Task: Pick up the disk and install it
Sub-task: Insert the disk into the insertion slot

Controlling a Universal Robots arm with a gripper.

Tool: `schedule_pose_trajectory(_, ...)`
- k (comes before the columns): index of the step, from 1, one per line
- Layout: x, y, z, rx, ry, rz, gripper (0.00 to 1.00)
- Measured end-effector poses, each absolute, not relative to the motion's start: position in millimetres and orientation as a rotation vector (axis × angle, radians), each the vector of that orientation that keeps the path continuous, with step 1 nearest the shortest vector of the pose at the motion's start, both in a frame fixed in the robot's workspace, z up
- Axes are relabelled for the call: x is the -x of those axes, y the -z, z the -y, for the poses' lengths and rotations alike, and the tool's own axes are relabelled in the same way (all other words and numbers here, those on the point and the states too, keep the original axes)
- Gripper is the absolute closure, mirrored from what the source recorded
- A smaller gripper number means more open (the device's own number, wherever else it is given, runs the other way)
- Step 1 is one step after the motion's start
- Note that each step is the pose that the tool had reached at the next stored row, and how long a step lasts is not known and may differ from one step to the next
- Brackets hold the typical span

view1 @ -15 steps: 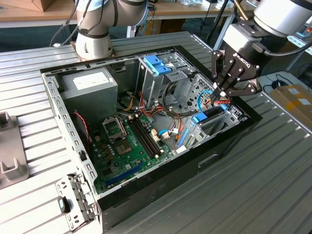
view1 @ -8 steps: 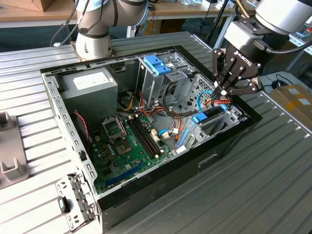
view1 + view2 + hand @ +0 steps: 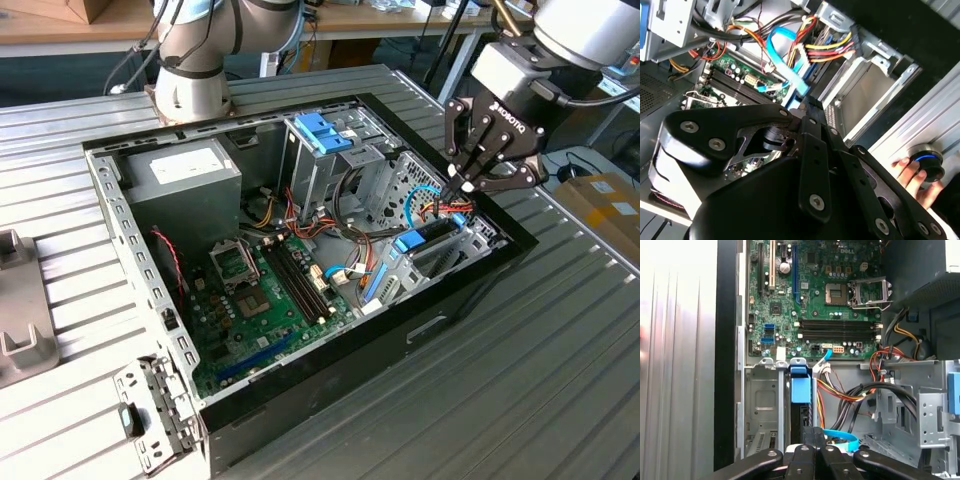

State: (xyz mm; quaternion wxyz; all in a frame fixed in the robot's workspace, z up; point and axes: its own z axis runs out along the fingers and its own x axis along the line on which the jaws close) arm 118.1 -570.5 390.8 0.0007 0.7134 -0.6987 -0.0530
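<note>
The open computer case [image 3: 300, 270] lay on its side on the ribbed metal worktop [image 3: 560, 380], so its inside faced up and the arm could reach in from above. The pincer [image 3: 470, 180] hung over the case's front corner at the exterior view's right, fingers pointing down and drawn in to a narrow stance at the tips. Directly below them the disk [image 3: 432, 232] stood on edge in the silver drive bay [image 3: 762, 405], one light-blue rail end [image 3: 800, 384] showing at its top in the first wrist view. The fingers sat just above or against the disk's dark upper edge; they were fully shut, so they were not clamping it. The disk seemed to be partly seated, sitting still between the bay's walls, which would explain its vertical, edge-on position: the rails must run straight into the guides. Red, yellow and orange power leads [image 3: 840, 390] and a flat blue data cable [image 3: 842, 439] draped beside the bay, close enough to snag. The green motherboard [image 3: 815, 300] lay beyond, and the grey power-supply box [image 3: 185, 185] sat at the far end. A chunky blue latch [image 3: 322, 132] topped the taller cage. A person's fingers [image 3: 907, 172] rested by a round button outside the case.
</note>
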Motion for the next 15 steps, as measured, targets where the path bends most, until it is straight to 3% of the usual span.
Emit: schedule_pose_trajectory(15, -160.4, -390.6, 570.6, -2.24, 0.166, 2.194, 0.9)
